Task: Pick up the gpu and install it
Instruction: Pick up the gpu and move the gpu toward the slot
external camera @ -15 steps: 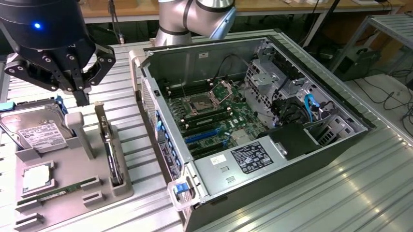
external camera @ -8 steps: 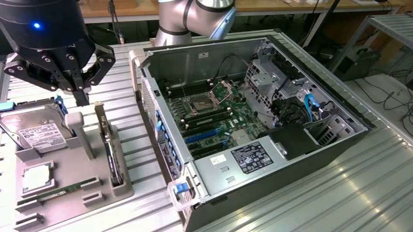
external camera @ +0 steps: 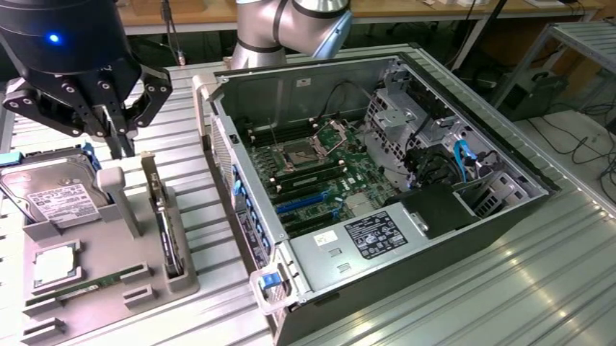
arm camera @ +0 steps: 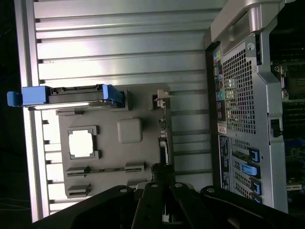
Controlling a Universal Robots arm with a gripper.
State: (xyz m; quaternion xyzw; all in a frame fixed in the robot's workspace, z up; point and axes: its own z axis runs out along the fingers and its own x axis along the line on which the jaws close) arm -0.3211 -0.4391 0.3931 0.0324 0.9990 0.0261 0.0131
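Observation:
The gpu (external camera: 169, 238) is a thin black card standing on edge in a slot of the grey holder tray (external camera: 135, 277), with its pale metal bracket (external camera: 150, 176) at the far end. In the wrist view the gpu (arm camera: 163, 143) appears edge-on as a narrow dark strip. My black gripper (external camera: 122, 151) hangs above the tray's far end, just to the exterior view's left of the bracket and clear of the card. Its fingers look shut with nothing between them. In the wrist view the gripper (arm camera: 165, 213) sits over one end of the card.
An open computer case (external camera: 288, 249) lies to the exterior view's right of the tray, its motherboard (external camera: 318, 169) with blue slots exposed. The tray also holds a hard drive (external camera: 53, 194), a processor chip (external camera: 58, 263) and a green memory stick (external camera: 86, 286).

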